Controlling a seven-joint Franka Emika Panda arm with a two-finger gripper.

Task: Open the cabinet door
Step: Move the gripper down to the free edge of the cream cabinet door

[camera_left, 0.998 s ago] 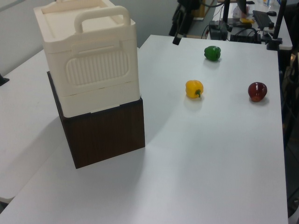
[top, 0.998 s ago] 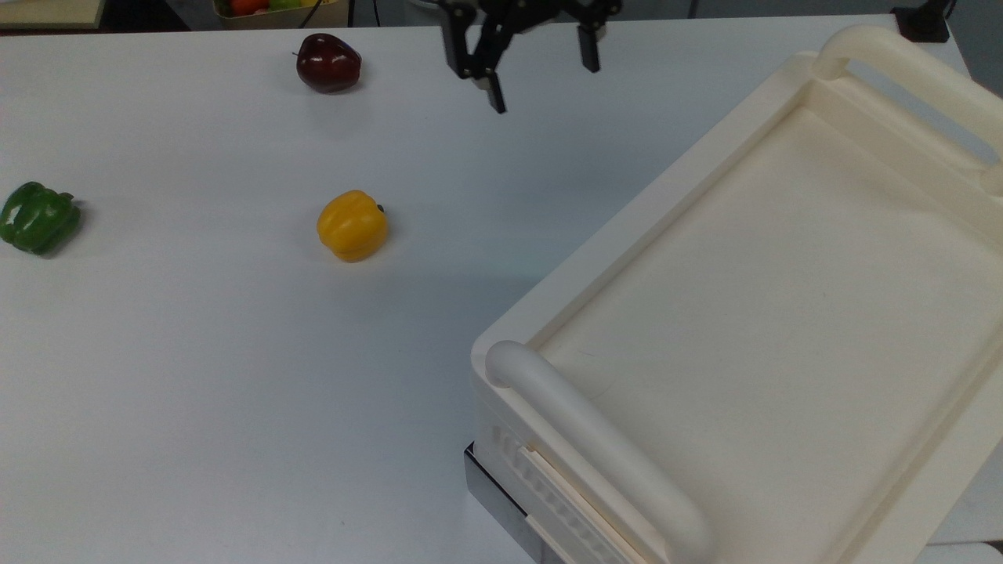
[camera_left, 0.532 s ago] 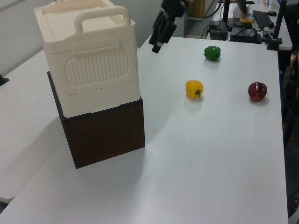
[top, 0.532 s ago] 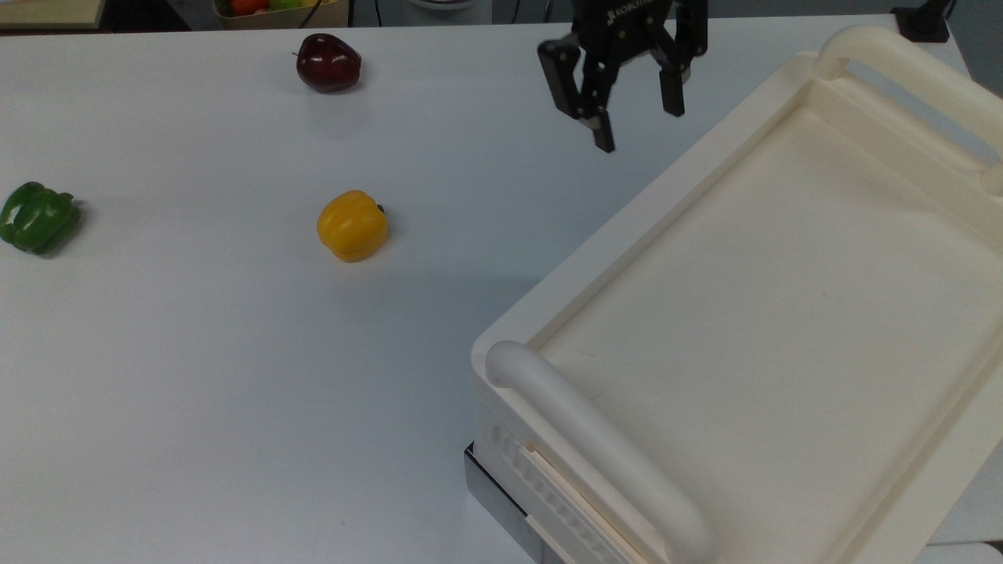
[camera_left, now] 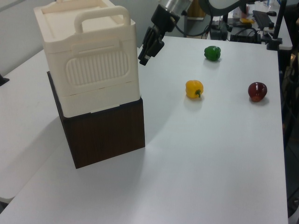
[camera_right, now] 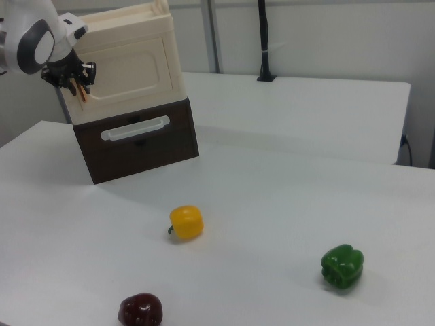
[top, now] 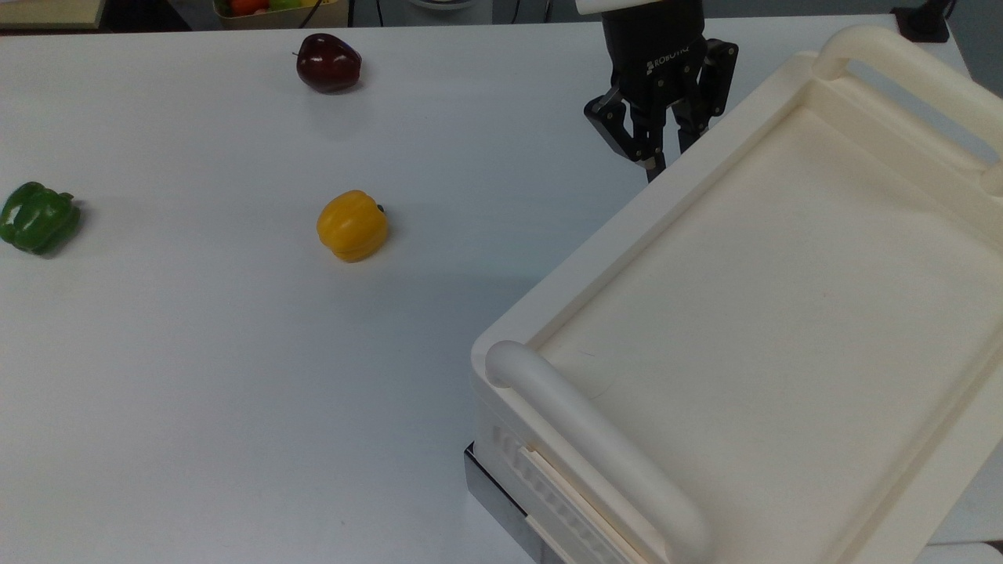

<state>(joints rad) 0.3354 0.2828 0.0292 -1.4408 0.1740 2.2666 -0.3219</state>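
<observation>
The cream-white plastic cabinet (camera_left: 88,56) stands on a dark brown wood-grain drawer base (camera_right: 139,139) on the white table (top: 196,352), and serves as the landmark here; its flat recessed top tray (top: 783,313) carries a thick rounded cream tube handle (top: 595,446) at either end. The cabinet door (camera_right: 132,71), a flat cream-white panel with a recessed inner face, sits in the cabinet's front face above the drawer base, lying flush with that front (closed, as far as the right view shows); its slim copper-coloured bar handle (camera_right: 81,92) runs along the door edge at the right view's left. The black two-finger gripper (camera_right: 71,83) of the white arm hangs at that same corner of the cabinet, right at the copper handle; in the top view the gripper (top: 660,153) points downward just beside the tray's rim; in the left view the gripper (camera_left: 145,55) sits close to the cabinet's upper corner; its fingers (top: 650,164) stand slightly apart, and whether they touch the handle cannot be told. Well apart from the cabinet, on the open table, lie a yellow bell pepper (top: 352,225), a green bell pepper (top: 38,217) and a dark red apple (top: 328,63); the yellow pepper is the nearest to the cabinet.
</observation>
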